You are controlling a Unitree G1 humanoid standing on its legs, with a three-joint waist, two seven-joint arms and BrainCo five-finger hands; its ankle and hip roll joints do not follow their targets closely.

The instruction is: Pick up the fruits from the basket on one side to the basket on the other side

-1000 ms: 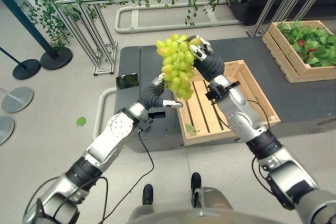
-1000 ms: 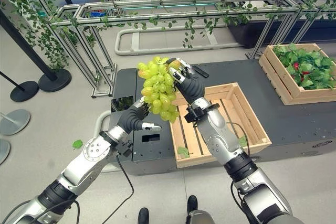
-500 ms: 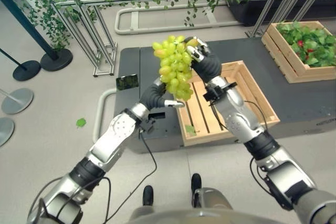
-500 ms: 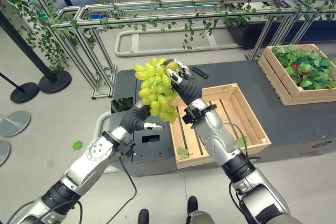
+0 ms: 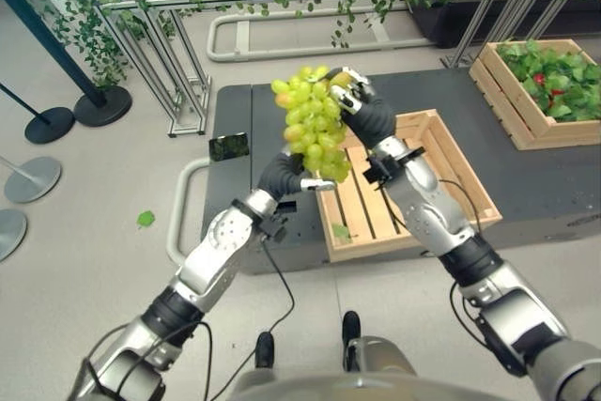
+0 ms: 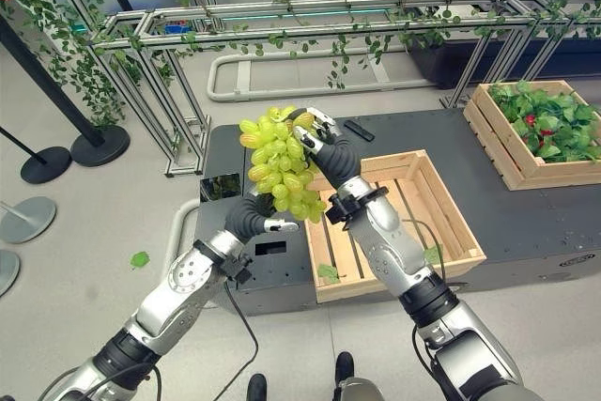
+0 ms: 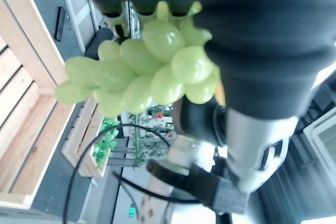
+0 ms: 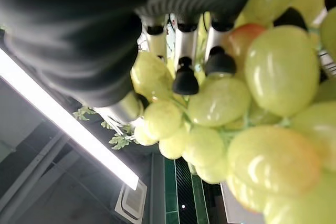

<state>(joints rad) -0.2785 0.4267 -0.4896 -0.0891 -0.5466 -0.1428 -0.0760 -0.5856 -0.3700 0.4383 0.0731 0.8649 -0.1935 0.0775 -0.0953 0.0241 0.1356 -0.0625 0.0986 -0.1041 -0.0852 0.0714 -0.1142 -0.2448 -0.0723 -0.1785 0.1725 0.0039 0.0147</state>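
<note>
The right hand [image 5: 352, 100] still clasps the top of the green grape bunch [image 5: 312, 124], its fingers [image 8: 185, 80] curled into the grapes, holding it above the far left corner of the empty wooden crate [image 5: 441, 171]. The left hand [image 5: 300, 176] has come closer under the bunch's lower tip; its fingers are still open, not gripping. The bunch has drifted slightly leftward.

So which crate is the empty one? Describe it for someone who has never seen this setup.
Start at the dark platform before the robot. Two wooden crates stand on it: the slatted crate is the nearer one, just below the right hand holding the green grapes. Its slats are bare, while the far crate is full of leaves.
</note>
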